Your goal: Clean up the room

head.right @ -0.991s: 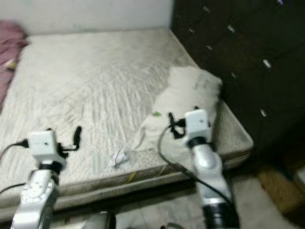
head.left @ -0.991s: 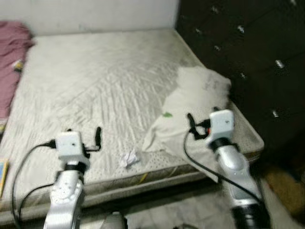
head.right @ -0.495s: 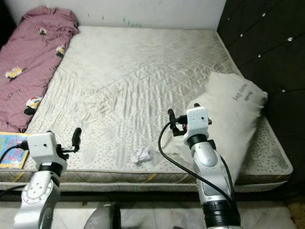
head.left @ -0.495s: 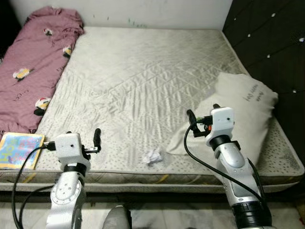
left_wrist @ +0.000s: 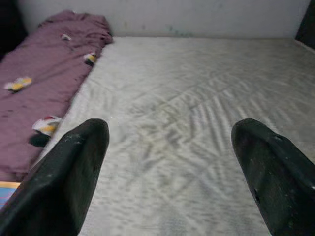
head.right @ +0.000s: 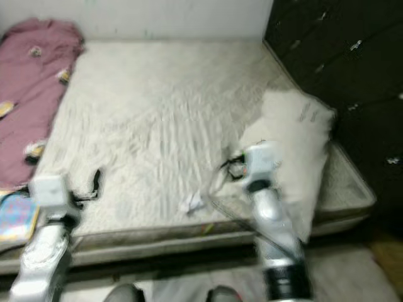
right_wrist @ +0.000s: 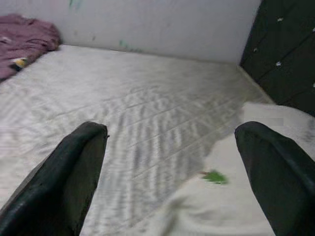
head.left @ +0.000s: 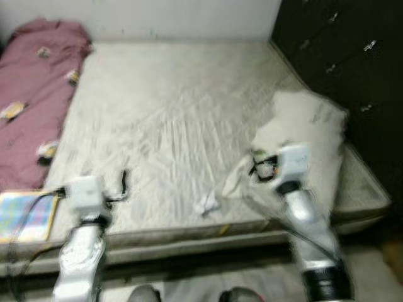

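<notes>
Head views blurred. Both arms raised over the near edge of the mattress [head.left: 170, 119]. Left gripper [left_wrist: 170, 172] at about 8 o'clock in the head view, fingers spread wide, nothing between them; left wrist view looks out along bare quilted mattress. Right gripper [right_wrist: 172, 172] at about 4 o'clock, fingers likewise wide apart and holding nothing, hovering over the near end of the pillow [head.left: 302, 141].

Crumpled paper [head.left: 208, 202], small and white, lies on the mattress close to the near edge, between the two arms, nearer the right one, at roughly 6 o'clock. Too blurred to give it a long axis; reads as a rough wad. Just beside the pillow's near corner, not clearly touching it.

Book [head.left: 25, 215], colourful cover, at the near left corner of the bed, 8 o'clock, left of the left arm.

Pillow is white, long axis running from near-centre out toward 2 o'clock, along the right side of the mattress. A small green scrap [right_wrist: 214, 176] sits on its near part, seen in the right wrist view.

Pink blanket [head.left: 31, 100] with small printed patches lies along the left side, 9 to 11 o'clock. Dark tufted headboard [head.left: 340, 69] stands along the right. White wall [head.left: 157, 19] at the far end, 12 o'clock.
</notes>
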